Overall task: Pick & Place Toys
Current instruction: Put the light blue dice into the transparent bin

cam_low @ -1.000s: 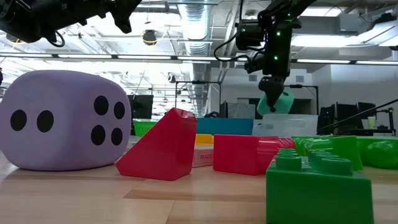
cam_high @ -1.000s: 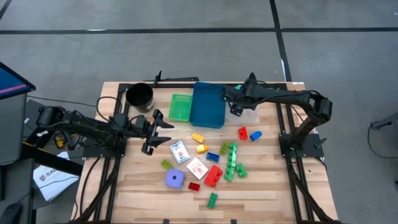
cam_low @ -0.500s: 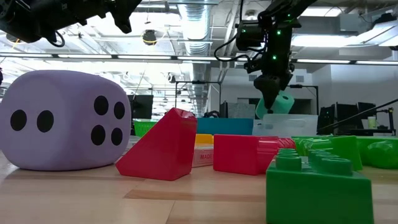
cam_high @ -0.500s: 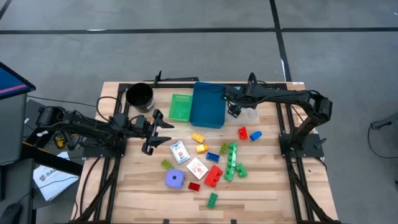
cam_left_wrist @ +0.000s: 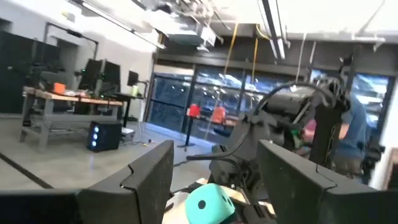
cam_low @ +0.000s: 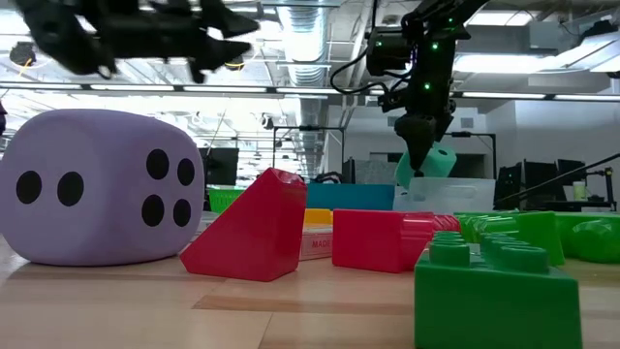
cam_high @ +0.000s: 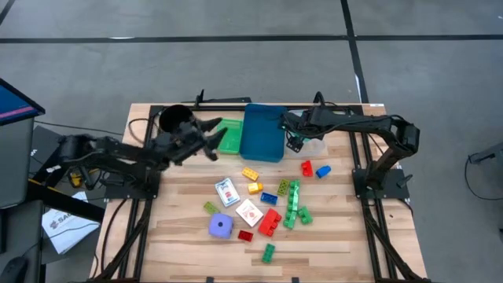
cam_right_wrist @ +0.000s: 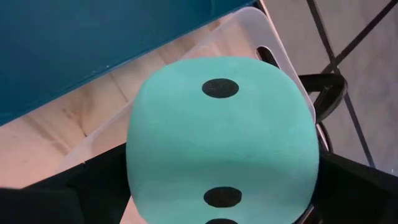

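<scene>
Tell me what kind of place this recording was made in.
Probably a robotics lab or workshop: exposed ceiling ducts and strip lights overhead, workbenches with equipment behind, and a wooden table on a bare concrete floor.

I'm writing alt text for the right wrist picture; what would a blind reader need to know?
A cyan die fills the picture, held between the right gripper's dark fingers. Beneath it lie a clear tray, bare wood, and a blue tray.
</scene>
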Motion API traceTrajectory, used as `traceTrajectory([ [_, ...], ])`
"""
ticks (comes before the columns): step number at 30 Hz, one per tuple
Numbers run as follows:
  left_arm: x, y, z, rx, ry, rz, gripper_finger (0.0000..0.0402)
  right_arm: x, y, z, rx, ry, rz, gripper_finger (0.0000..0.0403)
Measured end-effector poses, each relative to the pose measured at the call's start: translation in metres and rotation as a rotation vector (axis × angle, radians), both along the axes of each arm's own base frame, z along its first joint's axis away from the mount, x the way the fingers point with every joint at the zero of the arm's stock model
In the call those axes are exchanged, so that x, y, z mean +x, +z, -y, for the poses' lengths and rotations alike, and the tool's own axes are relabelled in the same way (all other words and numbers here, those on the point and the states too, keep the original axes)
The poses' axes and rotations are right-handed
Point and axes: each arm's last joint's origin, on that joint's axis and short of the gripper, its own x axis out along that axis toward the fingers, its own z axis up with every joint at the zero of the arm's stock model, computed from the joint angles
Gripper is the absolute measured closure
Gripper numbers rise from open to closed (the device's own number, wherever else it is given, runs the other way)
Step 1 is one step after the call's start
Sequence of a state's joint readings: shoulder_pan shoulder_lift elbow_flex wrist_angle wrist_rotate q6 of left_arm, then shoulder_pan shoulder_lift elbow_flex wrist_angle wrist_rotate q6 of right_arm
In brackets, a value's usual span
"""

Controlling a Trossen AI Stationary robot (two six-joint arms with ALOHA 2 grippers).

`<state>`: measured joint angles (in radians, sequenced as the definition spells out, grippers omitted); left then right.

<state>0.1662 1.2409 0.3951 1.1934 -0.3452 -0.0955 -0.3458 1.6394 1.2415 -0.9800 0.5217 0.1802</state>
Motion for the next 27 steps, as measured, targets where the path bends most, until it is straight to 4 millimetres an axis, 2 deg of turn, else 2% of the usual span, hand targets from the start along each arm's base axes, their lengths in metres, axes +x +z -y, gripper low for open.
traceTrajectory([
  [5,0.043,-0.009,-0.024,-0.007,-0.009,-0.1,0.0178,0.0,0.0,-0.001,0.003,0.028,-0.024,0.0003],
  [9,0.056,-0.02,-0.034,-0.034,0.012,-0.207,0.0178,0.0,0.0,-0.002,-0.001,0.054,-0.034,0.0003],
  [12,0.053,-0.021,-0.039,-0.047,0.028,-0.251,0.0178,0.001,0.0,-0.001,-0.003,0.054,-0.03,0.0003],
  [15,0.045,-0.012,-0.04,-0.052,0.041,-0.267,0.0178,0.001,0.0,-0.001,-0.003,0.053,-0.03,0.0003],
  [27,0.005,0.022,-0.021,-0.08,0.012,-0.394,0.0178,0.004,0.001,0.0,-0.015,0.045,0.009,0.0009],
])
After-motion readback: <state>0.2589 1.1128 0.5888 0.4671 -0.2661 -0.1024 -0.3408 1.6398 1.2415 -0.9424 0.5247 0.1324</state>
